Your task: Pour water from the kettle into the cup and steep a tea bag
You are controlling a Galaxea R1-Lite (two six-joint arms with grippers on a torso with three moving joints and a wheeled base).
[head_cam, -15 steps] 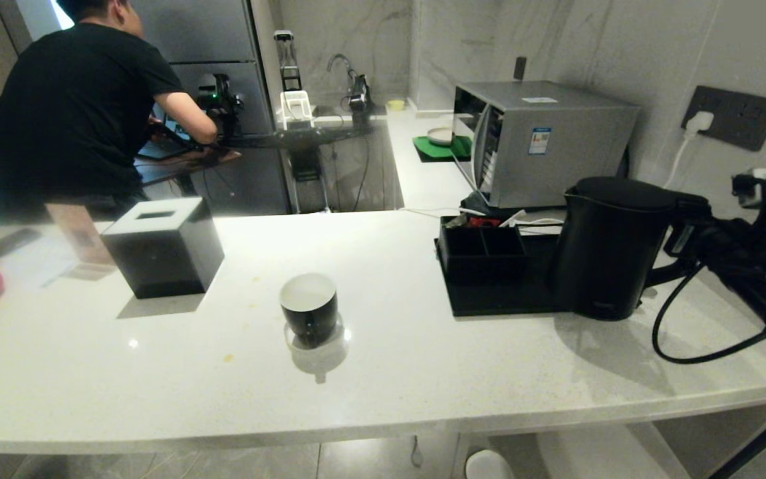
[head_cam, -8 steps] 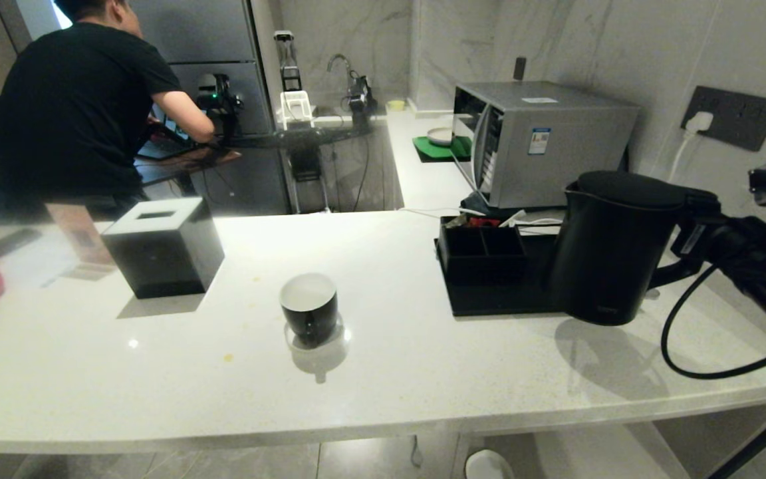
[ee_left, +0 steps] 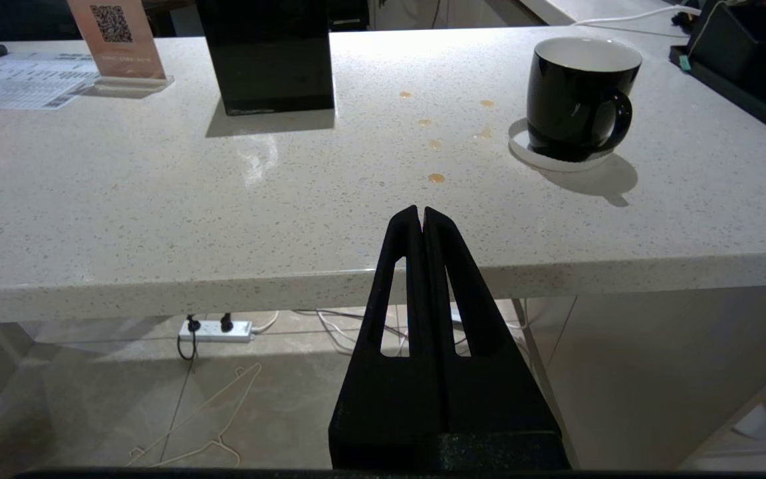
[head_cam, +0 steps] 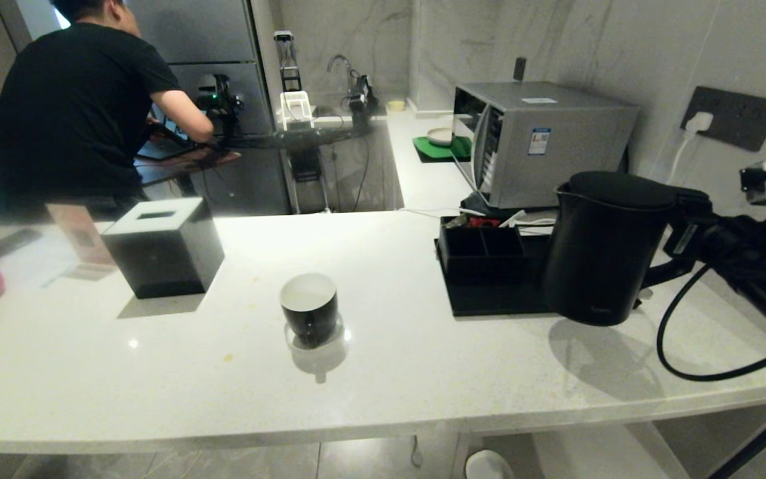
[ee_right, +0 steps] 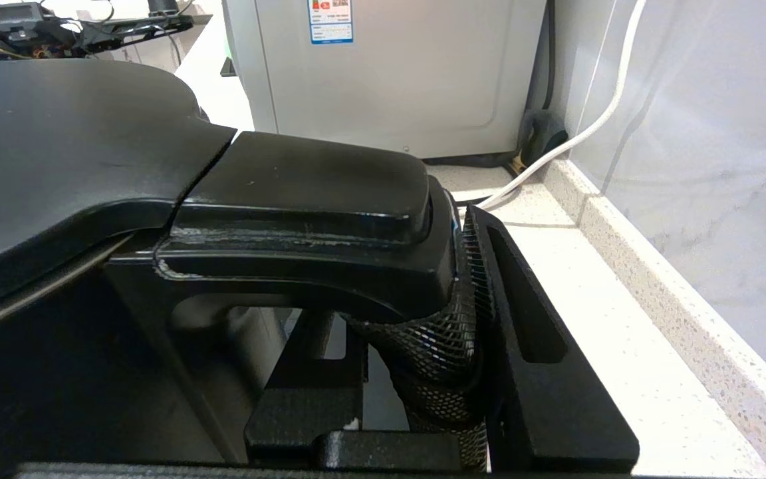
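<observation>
Holding: my right gripper (ee_right: 416, 372) is clamped on the loop handle of the kettle (head_cam: 606, 246), one finger (ee_right: 529, 332) outside the handle and the other under its arch, the mesh-wrapped grip pinched between them.
Kettle: upright, lid down, spout turned toward the cup; its base overlaps the right end of the black tray (head_cam: 483, 303), and its shadow spreads on the counter beneath and in front of it, so it looks lifted clear, though I cannot tell for sure.
Right arm: reaching in from the right edge of the head view, with a black cable (head_cam: 689, 332) looping down beside it.
Cup: the cup (head_cam: 309, 309) stands on its white saucer (ee_left: 522, 143) near the middle of the white counter (head_cam: 389, 372), well apart from the kettle; its white inside shows and its small handle faces my side.
Left gripper: my left gripper (ee_left: 421, 219) hangs above and in front of the counter edge, jaws pressed together on nothing, pointing toward the countertop.
Tray: its divided compartments (head_cam: 483, 249) sit just left of the kettle.
Tissue box: the black cube (head_cam: 162, 246) rests left of the cup, apart from it.
Spots: small brownish drops (ee_left: 435, 143) dot the counter between box and cup.
Background: a person in a black shirt (head_cam: 77, 106) stands with back turned; a silver microwave (head_cam: 542, 140) sits behind the tray.
Tea bag: I cannot make it out.
</observation>
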